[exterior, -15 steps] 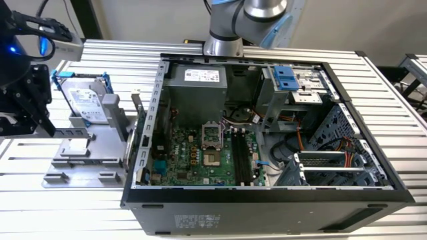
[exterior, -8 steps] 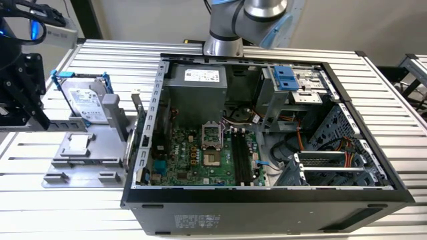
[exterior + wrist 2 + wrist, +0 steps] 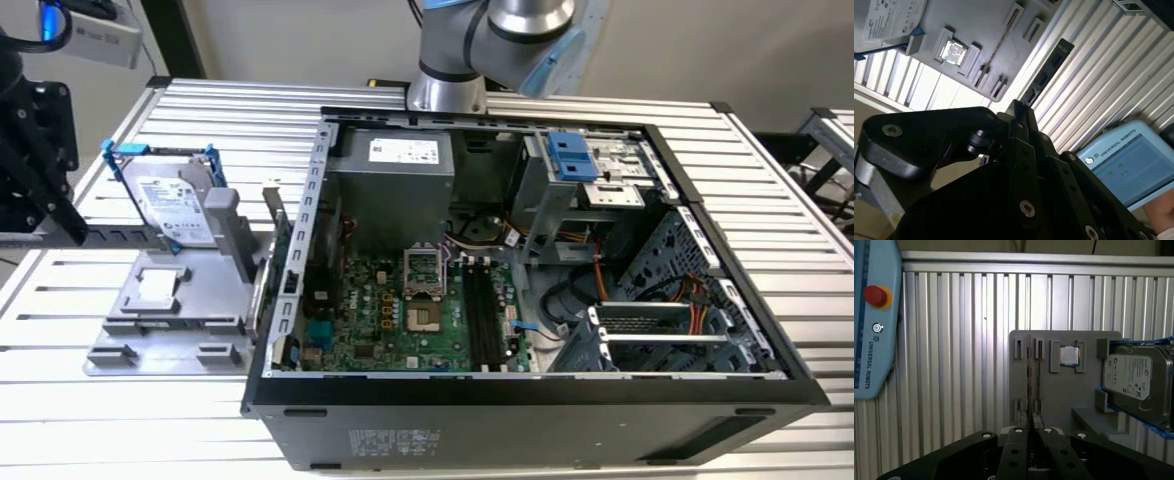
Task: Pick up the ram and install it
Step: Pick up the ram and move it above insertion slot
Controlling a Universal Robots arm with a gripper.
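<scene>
- Fingers (image 3: 1021,145) clenched on the ram (image 3: 1048,72), pinching its middle. In the second wrist view the dark stick juts out past the tips and touches nothing else.
- Ram shows edge-on in the first wrist view, a thin line rising from the fingers, in that picture between two pairs of slots on the gray holder (image 3: 1054,400).
- Ribbed metal tabletop (image 3: 954,365) lies behind the ram in the second wrist view.
- Holder carries a square chip (image 3: 1069,355) in a recess and, beside it, a hard drive (image 3: 1134,377) in a blue bracket, propped on edge.
- Blue-gray pendant (image 3: 869,315) with a red button lies on the tabletop, apart from the holder.
- Open case (image 3: 534,420) sits just beside the holder, on the exterior view's right, with black memory slots (image 3: 483,315) on its board next to the processor socket.
</scene>
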